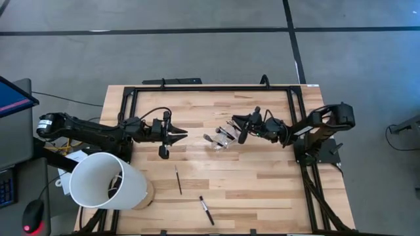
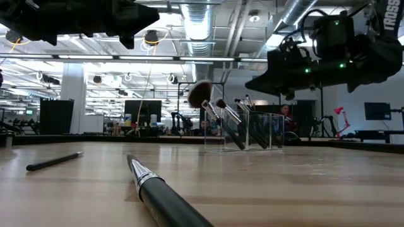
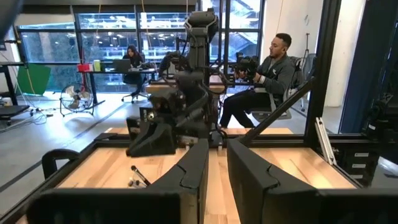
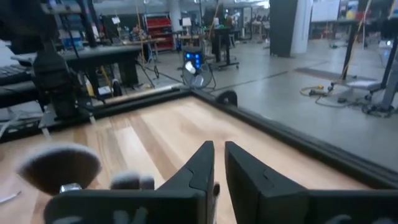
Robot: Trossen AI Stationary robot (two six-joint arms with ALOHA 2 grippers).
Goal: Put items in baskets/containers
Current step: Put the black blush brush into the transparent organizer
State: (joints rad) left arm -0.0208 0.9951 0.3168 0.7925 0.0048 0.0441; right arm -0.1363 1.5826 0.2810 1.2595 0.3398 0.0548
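Observation:
A small clear container [image 1: 222, 137] [image 2: 252, 129] stands on the table's middle. Several brushes lean in it, heads up, among them one with a big fluffy tip [image 2: 199, 93] [image 4: 59, 165]. My right gripper [image 1: 236, 124] [image 4: 219, 155] hovers level just above the container's right side, shut, with nothing between its fingers. My left gripper [image 1: 186, 136] [image 3: 217, 174] hangs shut and bare to the container's left, pointing at it. Two more items lie flat on the table nearer the front: a thin stick [image 1: 178, 179] [image 2: 53, 161] and a silver-ferruled brush [image 1: 207, 210] [image 2: 164, 195].
A large white cylinder [image 1: 105, 180] lies at the table's near left corner. A black frame [image 1: 210, 88] runs around the table's far and side edges. Bare wood lies between the two loose items and the container. People sit at desks in the room beyond.

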